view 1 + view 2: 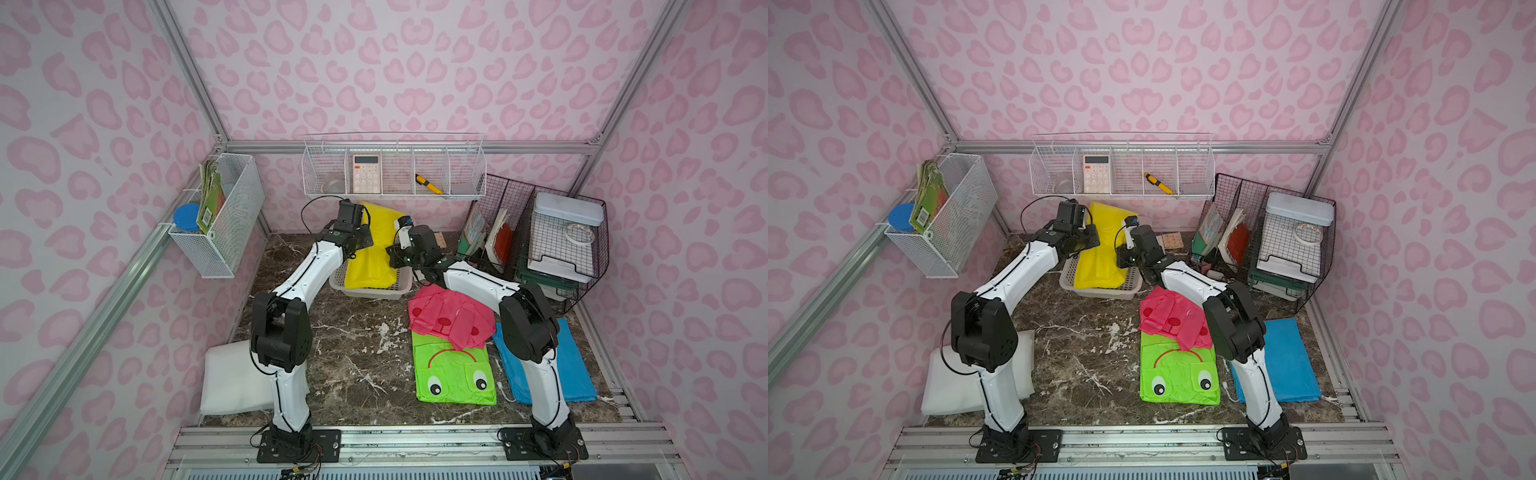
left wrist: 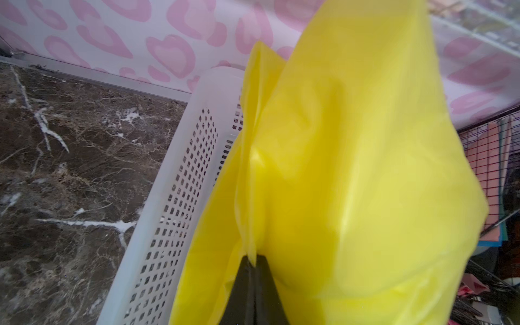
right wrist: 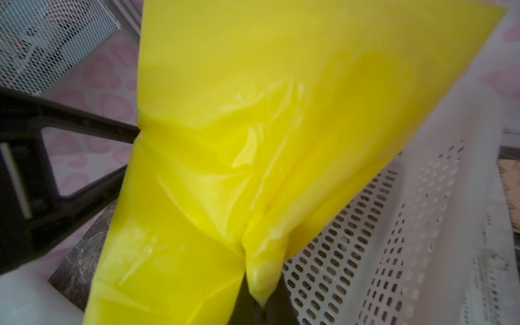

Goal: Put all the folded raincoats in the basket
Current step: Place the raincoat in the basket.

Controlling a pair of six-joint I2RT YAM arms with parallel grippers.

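Placing step: left claw [image 2: 254,263] and right claw [image 3: 263,305] each pinch yellow raincoat [image 1: 371,259], half inside basket [image 1: 376,294] near desk [image 1: 353,332] far edge. Next: lower, let go.

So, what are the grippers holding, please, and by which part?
The yellow raincoat: the left gripper pinches a fold at one side edge, the right gripper a bunched fold at the opposite edge.

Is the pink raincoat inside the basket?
No, the pink raincoat lies atop the green raincoat, apart from the basket.
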